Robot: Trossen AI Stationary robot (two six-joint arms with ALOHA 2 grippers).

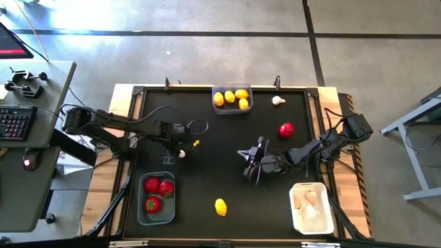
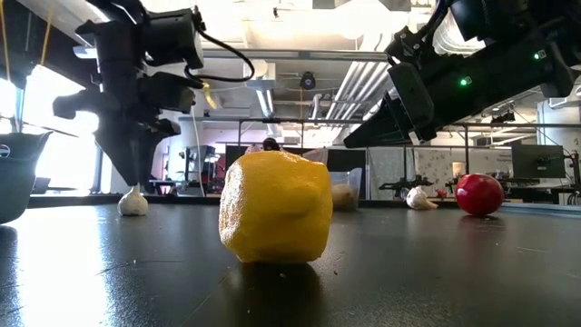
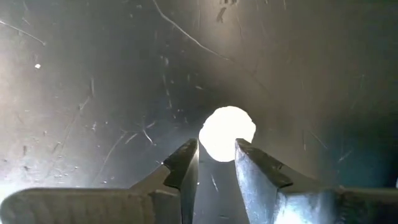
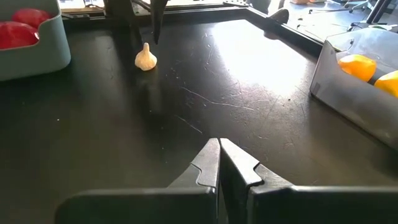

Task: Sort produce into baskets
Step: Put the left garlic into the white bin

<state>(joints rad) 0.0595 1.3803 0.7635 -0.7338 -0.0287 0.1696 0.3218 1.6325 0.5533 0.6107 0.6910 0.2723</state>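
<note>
A whitish garlic bulb (image 1: 182,153) (image 3: 227,132) sits on the black table left of centre. My left gripper (image 1: 180,147) (image 3: 216,152) points down right over it, its fingers open by a narrow gap. My right gripper (image 1: 253,165) (image 4: 219,148) hangs shut over the table's middle, holding nothing. Three baskets stand on the table. The far one (image 1: 232,108) holds yellow lemons, the near-left one (image 1: 141,207) holds red fruits, and the white near-right one (image 1: 329,207) holds garlic. Loose pieces lie about: a lemon (image 1: 220,207), a red fruit (image 1: 286,129) and a second garlic (image 1: 278,100). My left gripper comes at the garlic from above, fingers (image 3: 186,158) pointing down on either side of the bulb's top (image 2: 134,189). Whether they touch it, I cannot tell. The bulb rests on the table on its broad base.
The loose lemon (image 2: 275,207) lies near the front edge, between the two near baskets. Raised rails run along the table's edges (image 1: 131,124). A desk with a keyboard (image 1: 15,122) stands off the table's left side.
</note>
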